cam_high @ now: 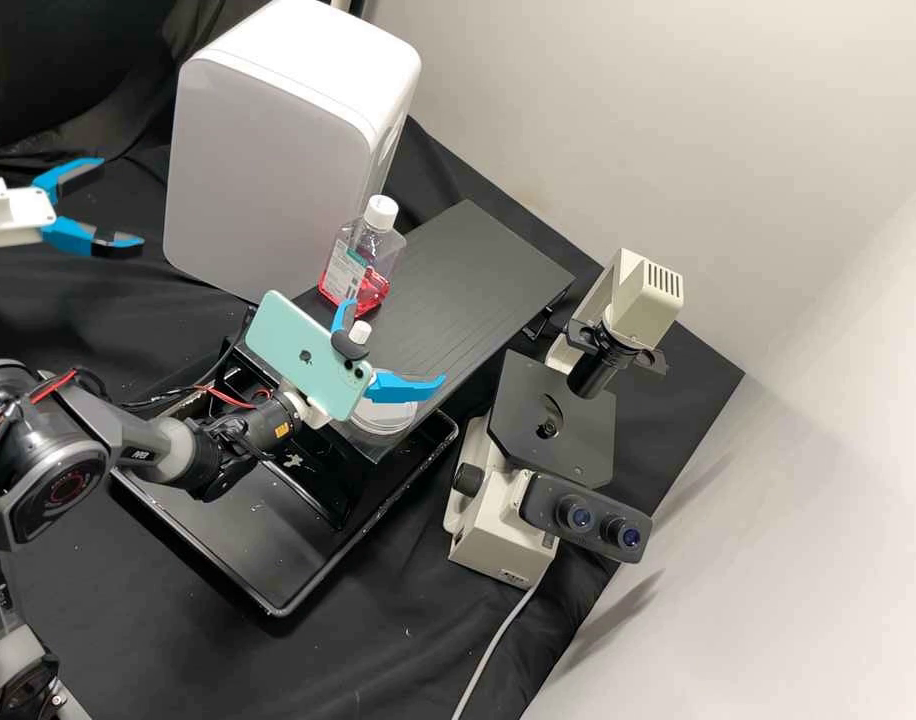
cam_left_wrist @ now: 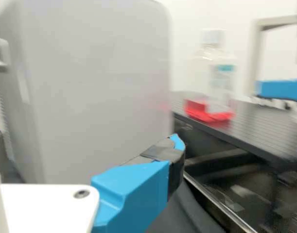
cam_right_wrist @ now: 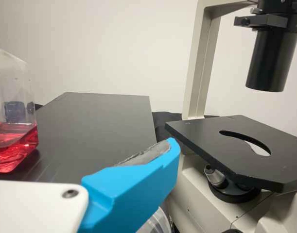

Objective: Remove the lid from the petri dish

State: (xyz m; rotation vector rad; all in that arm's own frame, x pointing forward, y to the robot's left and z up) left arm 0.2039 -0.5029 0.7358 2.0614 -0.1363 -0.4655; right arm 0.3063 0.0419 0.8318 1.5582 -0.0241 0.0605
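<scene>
Lying flat, the round petri dish (cam_high: 383, 420) sits just beneath the right gripper (cam_high: 396, 365), spread wide, holding nothing.

The dish (cam_high: 383, 420) sits below the right gripper (cam_high: 396, 362). The bottle (cam_high: 363, 255) stands beyond the gripper on the platform (cam_high: 478, 280). The microscope (cam_high: 548, 450) stands to the gripper's right.

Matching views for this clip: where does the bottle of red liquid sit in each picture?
High view: the bottle stands on the black platform, beside the white box.
Left wrist view: the bottle, blurred, stands on the platform beyond the box.
Right wrist view: the bottle, cut by the frame edge, is across the platform from the microscope.
Shared landmark: the platform.
</scene>
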